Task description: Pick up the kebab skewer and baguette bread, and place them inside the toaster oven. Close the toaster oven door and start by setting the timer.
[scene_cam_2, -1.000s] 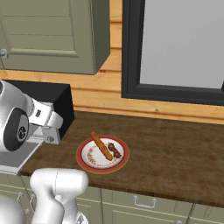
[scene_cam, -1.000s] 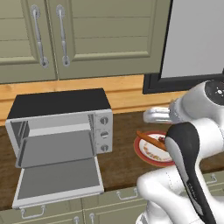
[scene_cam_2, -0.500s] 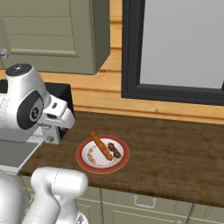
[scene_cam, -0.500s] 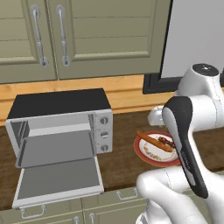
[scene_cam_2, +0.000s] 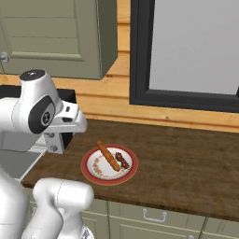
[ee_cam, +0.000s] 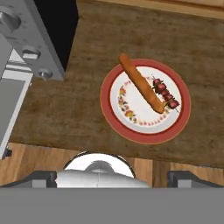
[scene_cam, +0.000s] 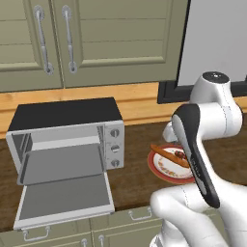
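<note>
In the left base view the white arm crosses the lower right of the frame and covers the right edge of the plate (scene_cam: 166,170), so the far end of the baguette bread (scene_cam: 169,156) and most of the kebab skewer (scene_cam: 181,155) are cut off behind it. In the right base view the gripper (scene_cam_2: 55,142) sits at left centre, above the counter (scene_cam_2: 186,163) and to the left of the plate; its fingers are hard to make out against the hand, but they stand released and spread wide, with nothing between them. In the hand view the two finger tips show at the lower left and lower right corners, well apart. The baguette bread lies on the red-rimmed plate at centre right of the hand view, its long axis running from upper left to lower right. The kebab skewer lies just beside the loaf's lower right end, on its right, roughly parallel to it; whether the two touch cannot be told. The toaster oven (scene_cam: 67,130) stands at left centre of the left base view, and the toaster oven door (scene_cam: 65,200) hangs open, folded down toward the lower left. In the hand view the oven is cropped at the upper left, with its knobs (ee_cam: 30,53) showing.
</note>
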Available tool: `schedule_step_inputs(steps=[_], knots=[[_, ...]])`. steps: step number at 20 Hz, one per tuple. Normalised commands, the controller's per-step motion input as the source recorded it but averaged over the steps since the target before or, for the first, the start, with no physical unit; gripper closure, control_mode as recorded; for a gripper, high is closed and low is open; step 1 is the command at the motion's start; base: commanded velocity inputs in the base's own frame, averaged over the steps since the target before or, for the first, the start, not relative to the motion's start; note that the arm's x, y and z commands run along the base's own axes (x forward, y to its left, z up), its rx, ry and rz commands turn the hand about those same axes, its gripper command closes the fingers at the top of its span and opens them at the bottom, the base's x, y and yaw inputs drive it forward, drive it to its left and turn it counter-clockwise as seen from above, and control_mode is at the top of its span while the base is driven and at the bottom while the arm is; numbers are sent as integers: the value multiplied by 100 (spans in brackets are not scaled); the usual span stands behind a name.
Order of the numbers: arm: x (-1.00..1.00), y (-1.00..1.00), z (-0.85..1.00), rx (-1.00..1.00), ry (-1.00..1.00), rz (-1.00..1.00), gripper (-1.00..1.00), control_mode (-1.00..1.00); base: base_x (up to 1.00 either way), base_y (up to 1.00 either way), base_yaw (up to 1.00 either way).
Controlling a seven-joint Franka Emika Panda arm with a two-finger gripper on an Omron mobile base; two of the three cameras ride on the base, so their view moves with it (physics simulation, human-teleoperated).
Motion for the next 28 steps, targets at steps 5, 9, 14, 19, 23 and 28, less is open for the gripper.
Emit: schedule_step_inputs(steps=[5,9,14,19,23,28], knots=[[50,-49,-14,0,6,21,-100,-100,0,0,0],[18,-24,-50,0,1,5,-100,-100,0,0,0],[18,-19,-62,0,1,10,-100,-100,0,0,0],[37,-7,-57,0,3,12,-100,-100,0,0,0],[33,0,-42,0,6,9,-100,-100,0,0,0],[27,0,-27,0,4,3,-100,-100,0,0,0]])
